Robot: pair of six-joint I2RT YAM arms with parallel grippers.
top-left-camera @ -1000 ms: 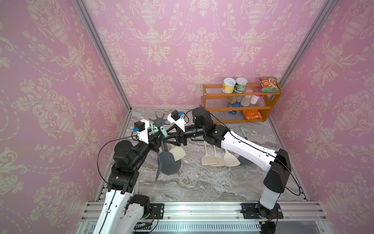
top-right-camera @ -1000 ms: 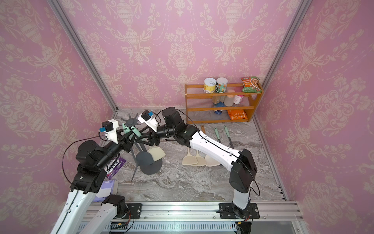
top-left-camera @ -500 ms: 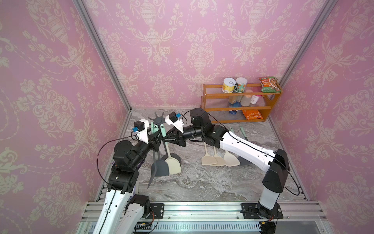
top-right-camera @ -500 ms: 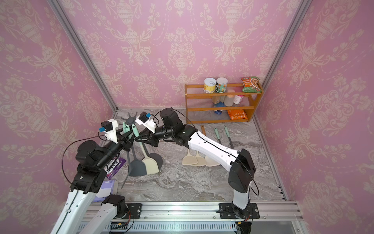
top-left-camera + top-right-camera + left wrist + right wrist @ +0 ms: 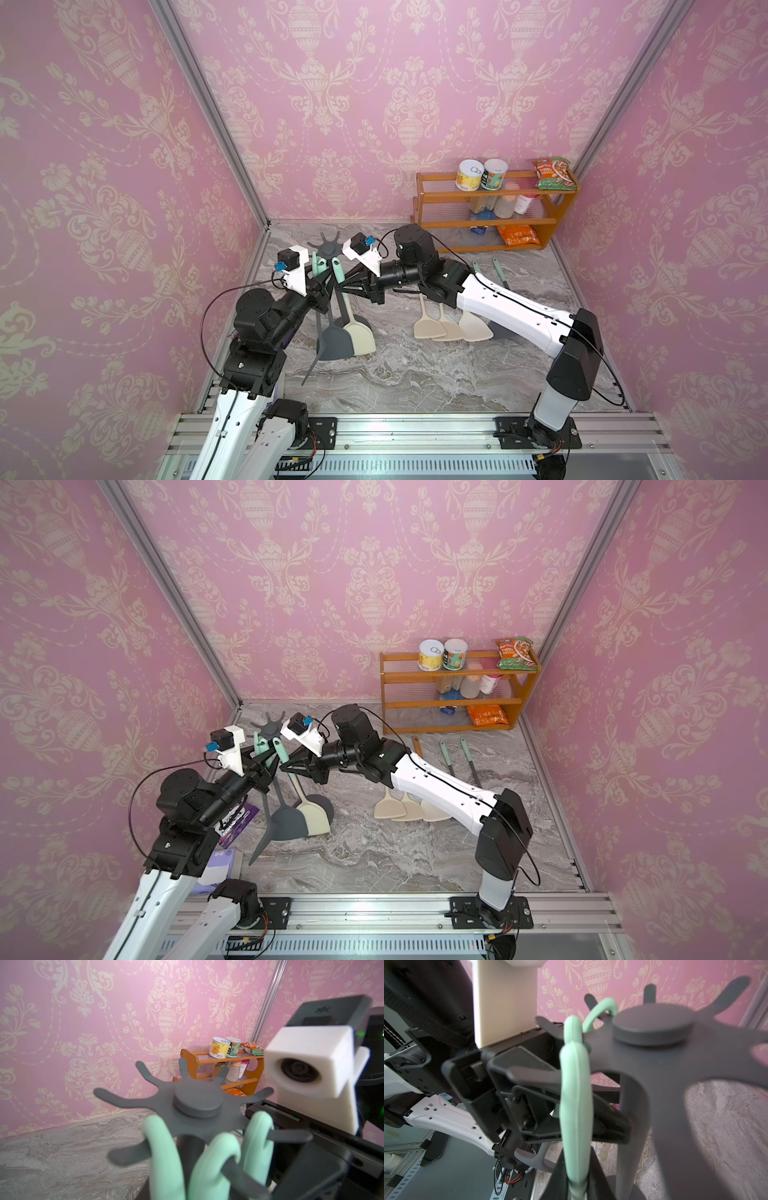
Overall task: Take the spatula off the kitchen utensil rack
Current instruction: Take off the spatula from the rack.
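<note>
- The left hand reaches in from the left. In the right wrist view its fingers are closed on the thin pole of the rack, just under the star-shaped crown.
- A purple packet lies on the marble worktop beneath that arm.
- The rack stands near the back left corner, upright, with three mint-green handles hanging from its hooks.
- A grey-bladed utensil hangs on the left side of the bunch, its blade low by the worktop.
- The spatula, with a cream blade, hangs just right of it, touching it. In the left wrist view a hook arm passes through its handle loop, so it is not off the rack.
- The right hand comes in from the right and is clamped on the spatula's mint handle a little below the hooks. The right wrist view shows the handle pinched between two dark fingers.
- Three loose cream spatulas lie side by side under the right forearm, well apart from the rack.
- An orange wooden shelf with cans and snack packets stands against the back wall on the right.
</note>
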